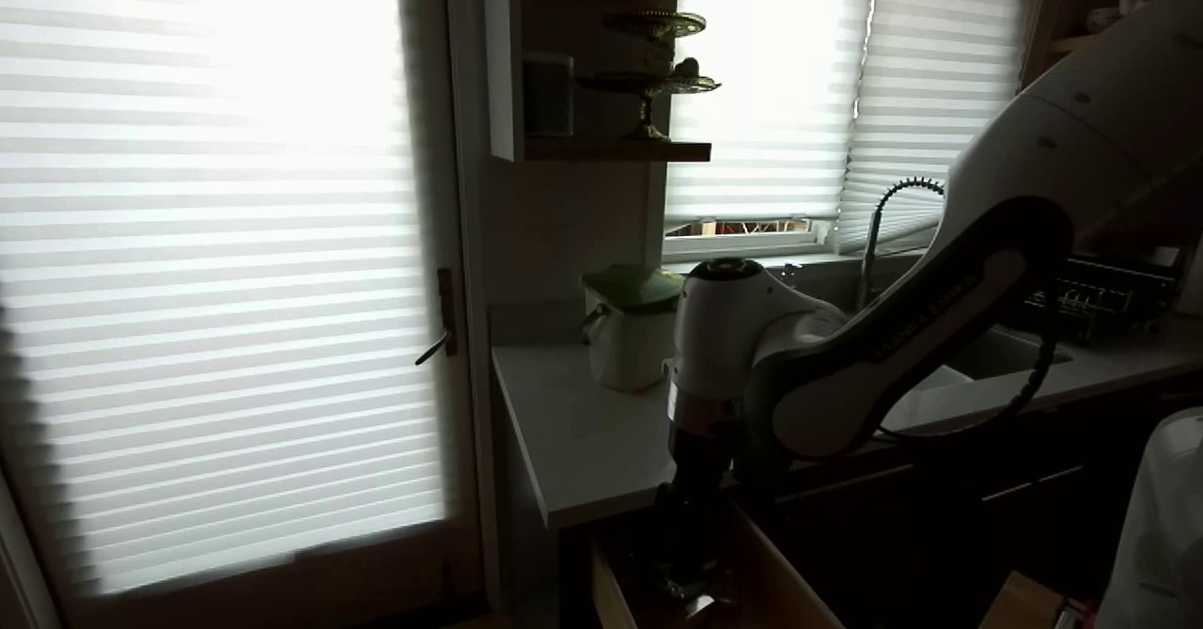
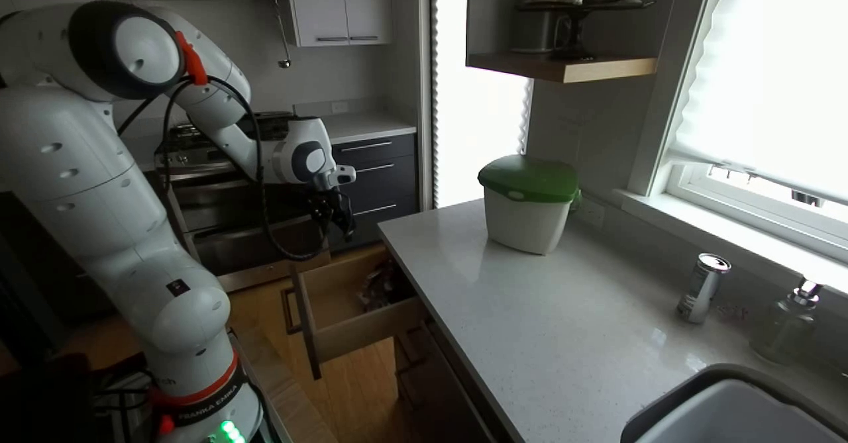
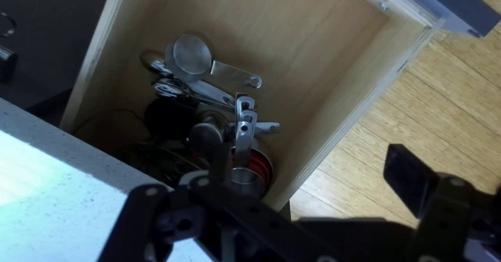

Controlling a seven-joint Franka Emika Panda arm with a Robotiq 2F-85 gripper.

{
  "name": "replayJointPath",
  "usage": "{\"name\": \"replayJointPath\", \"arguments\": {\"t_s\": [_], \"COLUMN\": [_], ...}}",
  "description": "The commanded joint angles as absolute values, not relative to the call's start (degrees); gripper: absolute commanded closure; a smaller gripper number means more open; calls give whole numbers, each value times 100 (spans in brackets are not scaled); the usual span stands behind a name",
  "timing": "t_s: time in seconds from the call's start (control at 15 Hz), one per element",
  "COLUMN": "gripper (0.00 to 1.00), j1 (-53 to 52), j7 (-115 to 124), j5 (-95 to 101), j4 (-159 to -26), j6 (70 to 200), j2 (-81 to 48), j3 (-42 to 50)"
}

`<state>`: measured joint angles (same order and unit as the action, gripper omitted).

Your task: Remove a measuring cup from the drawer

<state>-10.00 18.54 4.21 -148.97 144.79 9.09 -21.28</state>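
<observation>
Can see a metal cup (image 3: 190, 56) loose in the drawer (image 3: 305, 27), with its handle toward the right of the wrist view. Find spoons (image 3: 168, 87) right beside it; cannot tell if touching. Closer to the desk (image 2: 457, 297), make out a nest of cups (image 3: 250, 180), partly red and partly behind the pincer (image 3: 308, 154). Cannot tell the task's cup from the rest.

See the pincer spread wide, with fingers (image 3: 409, 181) well apart, holding nothing. In the wrist view, overlaps the nest with 1 finger and the floor (image 3: 352, 172) with the other. Hangs from the arm (image 2: 79, 158) above the drawer in an exterior view.

In both exterior views, note the drawer pulled out from under the desk, and on top a green-lidded bin (image 2: 527, 221). Farther along, find a can (image 2: 701, 291) and a bottle (image 2: 788, 327) near the sill (image 2: 715, 226).
</observation>
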Motion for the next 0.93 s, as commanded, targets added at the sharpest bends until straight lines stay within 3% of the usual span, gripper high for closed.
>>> {"name": "replayJointPath", "arguments": {"t_s": [0.0,0.87], "gripper": [0,0], "j1": [-1129,-1055], "j7": [1846,1749], "j5": [498,816], "j4": [-14890,-14722], "j6": [14717,15697], "j2": [754,-182], "j3": [-1928,-1536]}}
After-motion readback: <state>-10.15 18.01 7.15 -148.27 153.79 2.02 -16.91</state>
